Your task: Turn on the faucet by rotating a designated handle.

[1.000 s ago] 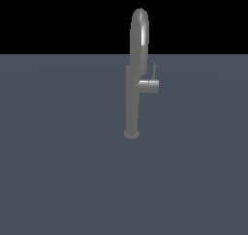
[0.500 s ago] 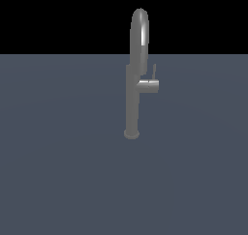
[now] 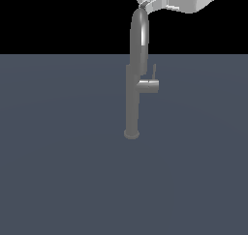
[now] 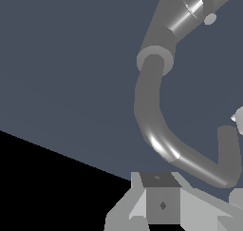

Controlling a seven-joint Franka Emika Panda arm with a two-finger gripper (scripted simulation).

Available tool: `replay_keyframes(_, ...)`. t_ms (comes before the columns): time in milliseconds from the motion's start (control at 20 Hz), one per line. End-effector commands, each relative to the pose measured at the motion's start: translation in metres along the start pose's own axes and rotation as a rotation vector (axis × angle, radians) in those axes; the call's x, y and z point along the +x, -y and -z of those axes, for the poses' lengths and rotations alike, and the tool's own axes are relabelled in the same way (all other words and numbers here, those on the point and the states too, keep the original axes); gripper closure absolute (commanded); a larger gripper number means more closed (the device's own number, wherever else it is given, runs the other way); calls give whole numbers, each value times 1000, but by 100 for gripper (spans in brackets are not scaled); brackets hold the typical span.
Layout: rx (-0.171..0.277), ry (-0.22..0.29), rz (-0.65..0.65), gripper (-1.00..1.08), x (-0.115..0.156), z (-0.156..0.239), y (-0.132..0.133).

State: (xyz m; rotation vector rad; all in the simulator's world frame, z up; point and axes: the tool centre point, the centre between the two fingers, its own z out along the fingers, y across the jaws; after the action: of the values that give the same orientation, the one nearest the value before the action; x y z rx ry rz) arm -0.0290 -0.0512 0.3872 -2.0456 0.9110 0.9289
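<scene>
The faucet (image 3: 131, 103) is a slim grey column on a round base flange, with its gooseneck spout (image 3: 139, 26) arching overhead. On the exterior view's right of the column a stubby cylinder carries the handle (image 3: 154, 71), a thin lever rod pointing up. My white gripper (image 3: 149, 4) hangs at the top edge, just above the top of the spout and well above the handle. Its fingers look apart with nothing between them. The wrist view looks down along the spout (image 4: 156, 130) to the column, with the handle (image 4: 208, 9) far off and a gripper finger (image 4: 162, 204) in the foreground.
The faucet stands on a flat dark blue-grey surface (image 3: 58, 171). Behind it is a black background. Nothing else shows.
My gripper has come into the exterior view at the top, above the spout; earlier it was out of view. The faucet and handle have not moved.
</scene>
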Motion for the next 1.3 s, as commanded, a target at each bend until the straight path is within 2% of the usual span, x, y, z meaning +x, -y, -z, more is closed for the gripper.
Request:
replay_keyframes(0, 57, 53, -52, 108, 18, 2, 1)
replay_keyframes(500, 287, 265, -266, 108, 93, -1, -7)
replay_keyframes(700, 364, 336, -338, 108, 116, -7, -13)
replay_keyframes(1000, 443, 408, -413, 108, 140, -17, -20)
replay_keyframes(1250, 473, 436, -441, 108, 148, -21, -22)
